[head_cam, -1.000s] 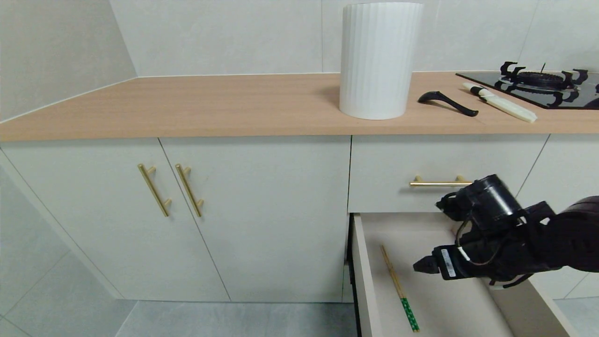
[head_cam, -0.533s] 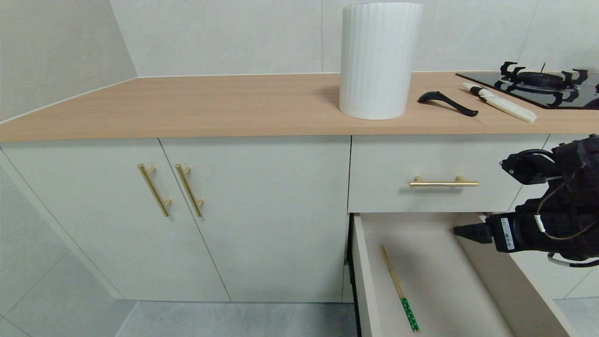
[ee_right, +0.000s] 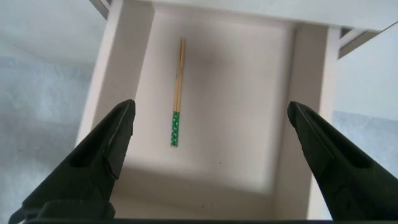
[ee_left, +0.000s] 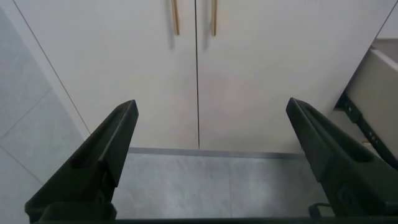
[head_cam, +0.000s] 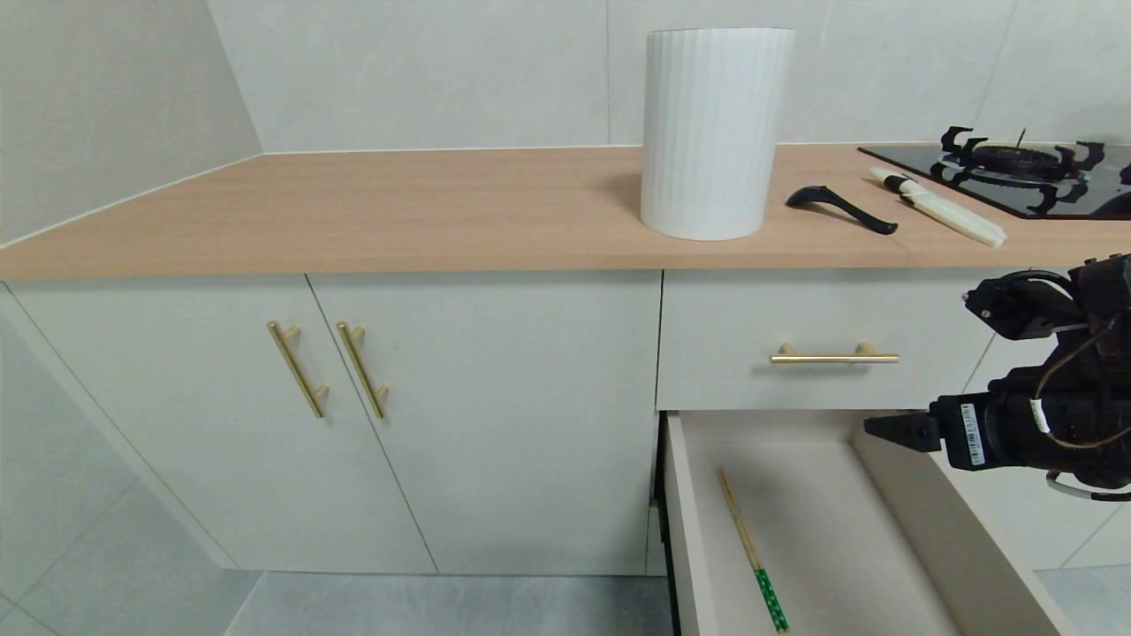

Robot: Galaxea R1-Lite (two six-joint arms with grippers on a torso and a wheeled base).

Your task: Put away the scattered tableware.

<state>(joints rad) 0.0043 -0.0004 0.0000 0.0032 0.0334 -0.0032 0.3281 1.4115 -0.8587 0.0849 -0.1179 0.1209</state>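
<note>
As the lower drawer (head_cam: pixel 687 530) stood pulled out beneath the table (head_cam: pixel 398 212), a pair of green-tipped chopsticks (head_cam: pixel 751 552) lay on its floor near its left wall.

The right gripper (head_cam: pixel 884 430) hung above the drawer's right wall, its fingers (ee_right: pixel 118 127) spread wide and holding nothing. In the right wrist view the chopsticks lay between them. The left gripper (ee_left: pixel 211 106), fingers likewise wide apart and empty, faced the double cabinet doors (head_cam: pixel 486 415) low over the grey floor (ee_left: pixel 205 183). On the table, a tall white ribbed canister (head_cam: pixel 711 132) stood upright. A black curved utensil (head_cam: pixel 839 208) and a white knife (head_cam: pixel 941 208) lay on the table between the canister and the stove (head_cam: pixel 1016 172). The upper drawer (head_cam: pixel 751 318), with its brass bar handle (head_cam: pixel 835 358), was closed.
</note>
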